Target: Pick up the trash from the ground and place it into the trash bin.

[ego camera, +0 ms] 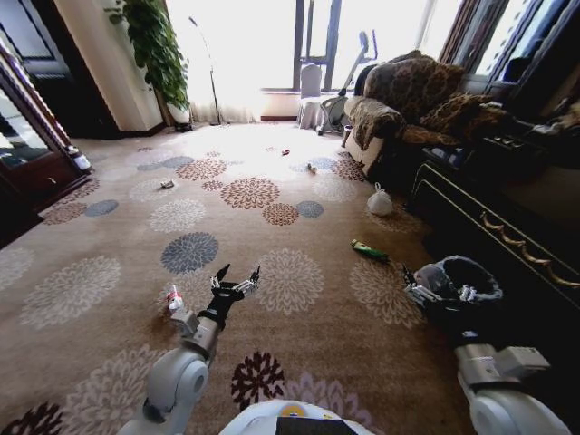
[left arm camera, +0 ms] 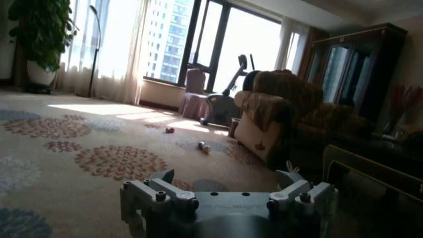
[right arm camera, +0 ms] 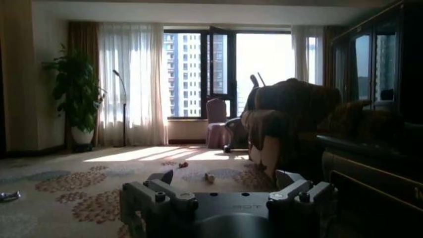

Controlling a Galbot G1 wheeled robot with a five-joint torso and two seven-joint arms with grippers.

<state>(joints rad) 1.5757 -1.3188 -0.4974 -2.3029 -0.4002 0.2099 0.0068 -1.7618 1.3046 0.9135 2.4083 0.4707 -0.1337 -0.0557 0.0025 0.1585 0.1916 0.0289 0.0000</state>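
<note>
Trash nearest the spread-open left tool [ego camera: 236, 276] is a clear plastic bottle with a red label [ego camera: 174, 300] on the carpet at its 8 o'clock; the approach should descend vertically, straddling it, while the open right tool [ego camera: 415, 288] waits beside the trash bin [ego camera: 464, 281].

Quick count of the floor stuff, head view

One green bottle [ego camera: 369, 250], one white knotted bag [ego camera: 380, 202], one clear plastic bottle with a red label [ego camera: 174, 300], three small scraps upper middle, one trash bin [ego camera: 458, 281], two grippers.

It was a home living room: a beige flower-patterned carpet [ego camera: 254, 195], a brown patterned upholstered sofa [ego camera: 412, 104] far right, a leafy green potted plant [ego camera: 156, 45] far left.
</note>
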